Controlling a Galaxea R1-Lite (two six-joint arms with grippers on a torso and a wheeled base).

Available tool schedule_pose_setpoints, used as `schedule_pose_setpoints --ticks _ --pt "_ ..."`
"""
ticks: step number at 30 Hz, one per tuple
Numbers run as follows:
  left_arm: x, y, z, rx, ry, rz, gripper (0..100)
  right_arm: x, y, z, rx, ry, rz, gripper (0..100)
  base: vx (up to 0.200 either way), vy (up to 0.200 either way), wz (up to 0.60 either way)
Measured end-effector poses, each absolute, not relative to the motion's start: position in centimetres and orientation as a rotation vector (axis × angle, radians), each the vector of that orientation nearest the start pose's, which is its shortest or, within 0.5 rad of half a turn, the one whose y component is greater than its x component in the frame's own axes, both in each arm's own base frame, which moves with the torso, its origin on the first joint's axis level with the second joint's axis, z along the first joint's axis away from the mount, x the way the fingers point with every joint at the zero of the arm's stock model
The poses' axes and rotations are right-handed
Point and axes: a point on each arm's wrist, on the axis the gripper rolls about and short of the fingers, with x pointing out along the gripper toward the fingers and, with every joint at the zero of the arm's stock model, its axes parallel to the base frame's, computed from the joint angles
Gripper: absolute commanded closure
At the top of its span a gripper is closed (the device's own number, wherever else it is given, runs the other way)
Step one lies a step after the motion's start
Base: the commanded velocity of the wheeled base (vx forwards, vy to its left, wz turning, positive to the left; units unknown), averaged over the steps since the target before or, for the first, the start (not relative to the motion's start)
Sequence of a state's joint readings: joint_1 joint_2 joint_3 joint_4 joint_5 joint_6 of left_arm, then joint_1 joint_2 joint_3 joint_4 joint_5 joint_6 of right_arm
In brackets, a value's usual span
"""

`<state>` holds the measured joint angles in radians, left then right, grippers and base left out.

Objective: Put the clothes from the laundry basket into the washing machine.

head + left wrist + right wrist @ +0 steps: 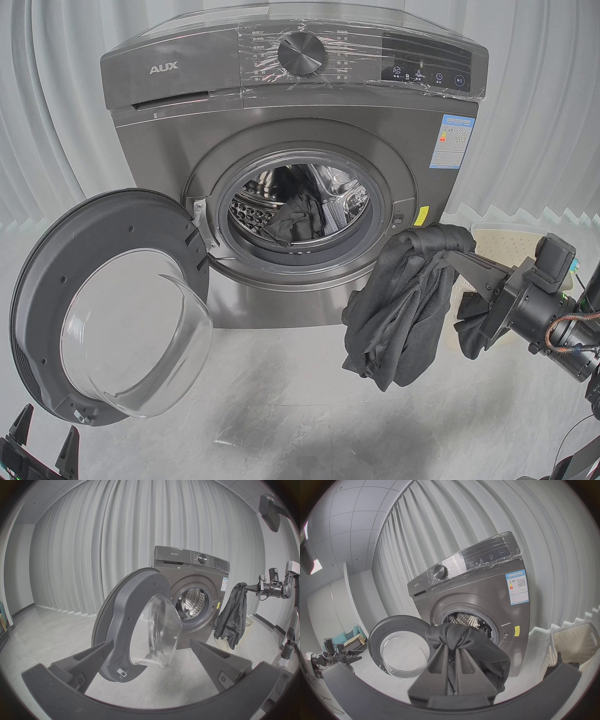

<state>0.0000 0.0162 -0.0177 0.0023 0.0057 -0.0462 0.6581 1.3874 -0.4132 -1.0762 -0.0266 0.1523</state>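
right gripper (451, 255): pinching black limp cloth garment (400, 312), centre right
left gripper (45, 432): spread, lower left
risk: dangling hem snagging on grey metal washing machine (187, 144) port rim, slipping out

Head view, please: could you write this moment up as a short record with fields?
washing machine: door swung open to the robot's left
drum: dark clothes lying inside
right gripper: shut on black garment, held in the air right of the opening
left gripper: open, empty, low near the door
laundry basket: right of the machine, behind the garment
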Motion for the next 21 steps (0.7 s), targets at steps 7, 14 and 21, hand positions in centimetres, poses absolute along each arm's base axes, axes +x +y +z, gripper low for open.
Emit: schedule_pose_setpoints --ticks 7,14,21 --pt "-2.3 0.0 8.1 -0.045 0.000 0.006 0 16.2 12.8 19.8 0.176 -0.028 0.649 100 0.000 0.000 0.00" --pt "-2.3 0.0 8.1 -0.033 -0.001 0.006 0 15.9 13.6 19.2 0.170 0.001 0.677 100 0.000 0.000 0.00" --pt "-2.3 0.0 8.1 0.017 -0.001 -0.005 0 17.2 14.8 20.2 0.189 -0.027 0.678 100 0.000 0.000 0.00"
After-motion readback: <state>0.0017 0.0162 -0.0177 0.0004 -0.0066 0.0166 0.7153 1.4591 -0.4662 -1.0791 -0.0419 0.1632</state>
